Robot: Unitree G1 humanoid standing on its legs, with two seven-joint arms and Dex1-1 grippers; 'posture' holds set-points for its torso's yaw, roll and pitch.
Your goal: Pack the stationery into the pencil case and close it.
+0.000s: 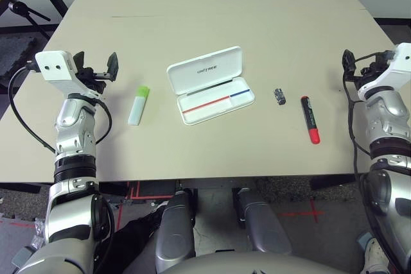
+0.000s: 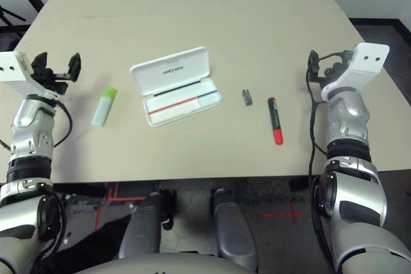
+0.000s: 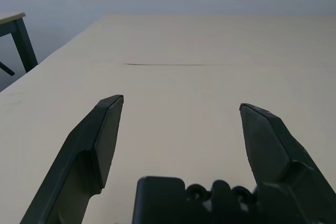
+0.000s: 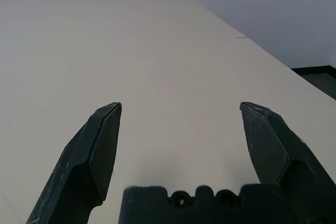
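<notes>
The white pencil case (image 1: 211, 85) lies open at the table's middle, its lid folded back and red and blue lines in its tray. Left of it lies a white highlighter (image 1: 139, 104) with a light-green cap. To the case's right are a tiny dark grey piece (image 1: 279, 96) and, further right, a red marker (image 1: 310, 119) with a black section. My left gripper (image 1: 96, 63) hovers open and empty beyond the highlighter, near the table's left edge. My right gripper (image 2: 314, 65) is raised right of the marker. In the right wrist view its fingers (image 4: 100, 145) stand wide apart with nothing between them.
The beige table (image 1: 212, 4) stretches far back, bare beyond the objects. Another table's dark leg and a black stand (image 1: 19, 8) are off the far left corner. The front edge runs just below the marker and highlighter.
</notes>
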